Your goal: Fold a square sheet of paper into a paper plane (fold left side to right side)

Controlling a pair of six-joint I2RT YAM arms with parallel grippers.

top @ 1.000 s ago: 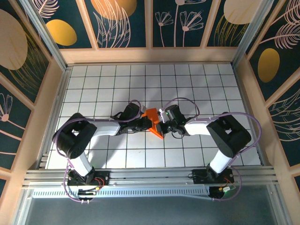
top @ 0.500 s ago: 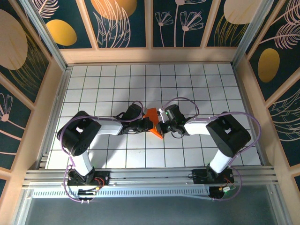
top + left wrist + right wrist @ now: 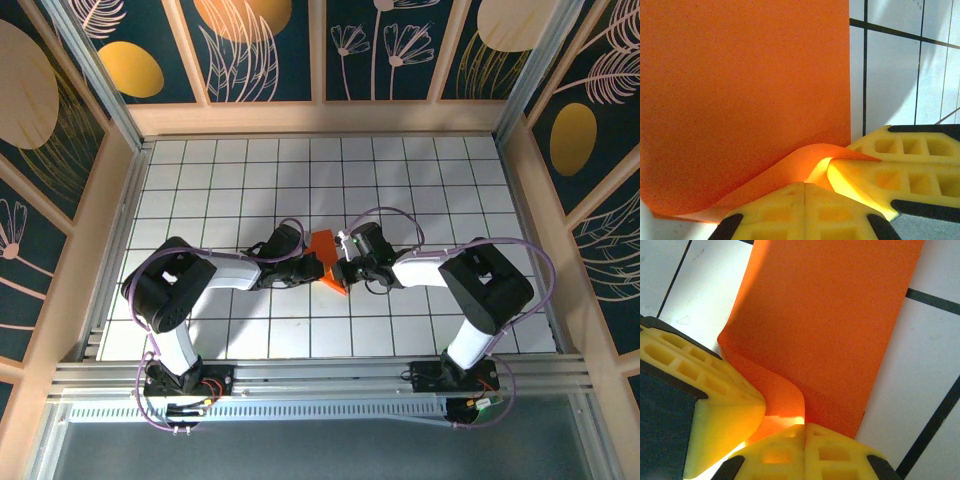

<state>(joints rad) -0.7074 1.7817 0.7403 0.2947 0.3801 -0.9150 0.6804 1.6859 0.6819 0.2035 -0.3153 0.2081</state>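
We have the paper (image 3: 740, 100) near the middle of the tabletop (image 3: 420, 190), between our two arms. Most of it lies flat on the tiles, but one edge curls up off the surface and runs into both tools. Our left tool (image 3: 805, 187) has its fingers pressed together with the orange edge pinched in the seam. Our right tool (image 3: 804, 427) is clamped on the same curl from the other side. The two sit tight beside each other, and we cannot tell whether they touch.

We judge that closeness to be the first risk. With both pinches on one short stretch of thin paper, any pull in opposite directions could tear it between the fingers. A small push toward each other could knock the tools together or buckle the curl into a crease we do not want.

The second risk is a crooked fold. If one tool leads the other as we carry the edge across, the sides will not meet squarely and the crease will run off line. The flat part has nothing holding it down, so it may drag across the tabletop with the lift. A shallow pinch may also let the edge slip out partway.
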